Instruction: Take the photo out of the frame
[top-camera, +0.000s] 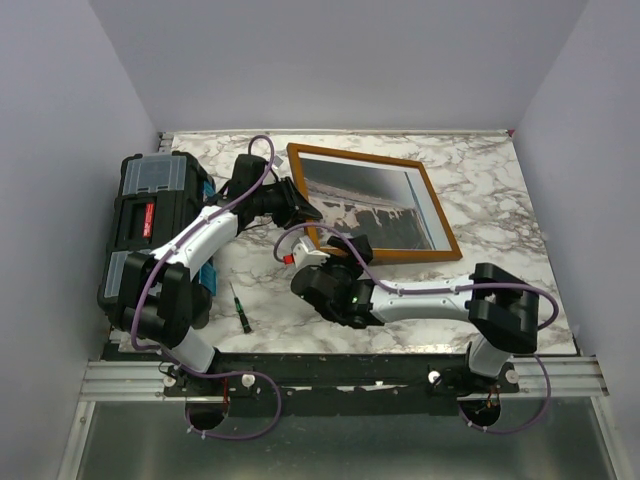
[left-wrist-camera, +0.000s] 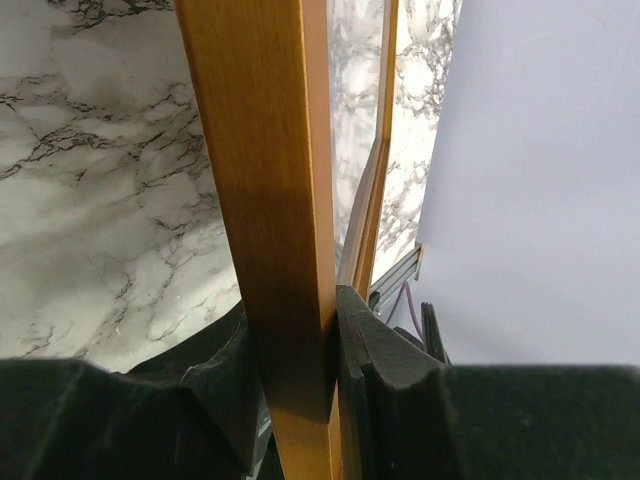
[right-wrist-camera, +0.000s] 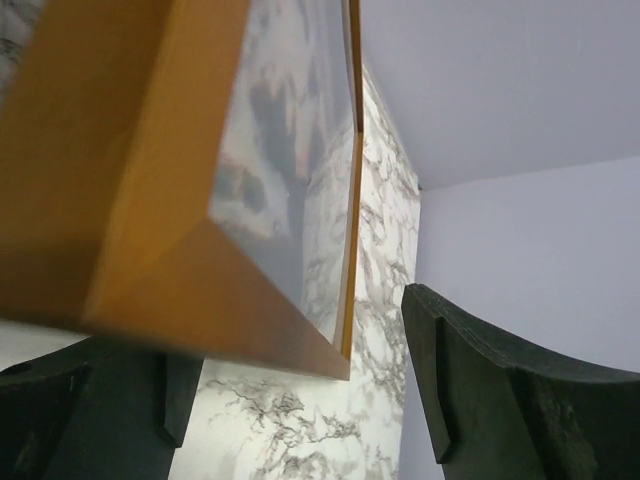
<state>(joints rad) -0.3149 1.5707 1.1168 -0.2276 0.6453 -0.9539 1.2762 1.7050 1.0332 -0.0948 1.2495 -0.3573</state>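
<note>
Top view: the toolbox (top-camera: 150, 215) stands shut at the worktop's (top-camera: 500, 190) left edge, its contents hidden; the frame (top-camera: 355, 155) is mid-worktop with the photo (top-camera: 375, 205) still inside it; the left claw (top-camera: 300, 212) grips the frame's left rail; the right claw (top-camera: 335, 243) is at its near-left corner; a screwdriver (top-camera: 240, 308) lies by the left arm.

Left wrist: the rail runs up between the fingers (left-wrist-camera: 375, 360), pinched from both sides.

Right wrist: the claw gapes wide, holding nothing; the frame's corner hangs over one finger; the other finger (right-wrist-camera: 470, 370) stands apart from it.
</note>
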